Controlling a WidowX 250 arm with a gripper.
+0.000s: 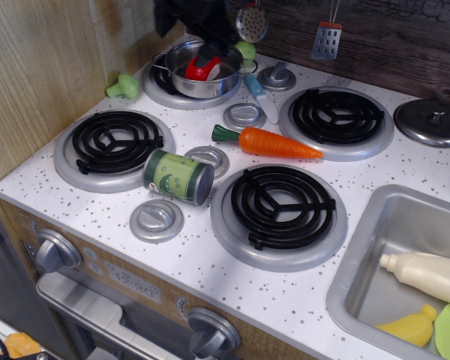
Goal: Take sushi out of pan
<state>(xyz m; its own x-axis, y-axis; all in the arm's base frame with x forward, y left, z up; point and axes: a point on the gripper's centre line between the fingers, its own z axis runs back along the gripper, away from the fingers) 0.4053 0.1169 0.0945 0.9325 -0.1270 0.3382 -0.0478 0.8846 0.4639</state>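
Note:
The pan [181, 82], a small shiny steel pot with loop handles, stands on the back left burner. The red sushi [197, 70] with its white part lies inside it. My black gripper [189, 45] hangs over the pan from the top edge of the frame. One finger [211, 52] reaches down into the pan and touches or covers the middle of the sushi. The other finger shows as a dark shape by the pan's far left rim. The jaws look spread apart and hold nothing.
An orange carrot [274, 142] lies between the burners, a green can [178, 176] lies on its side at the front left, and a green ball [246, 49] sits behind the pan. A steel lid [433, 122] lies at the back right. The sink [360, 289] holds a cream bottle [427, 274].

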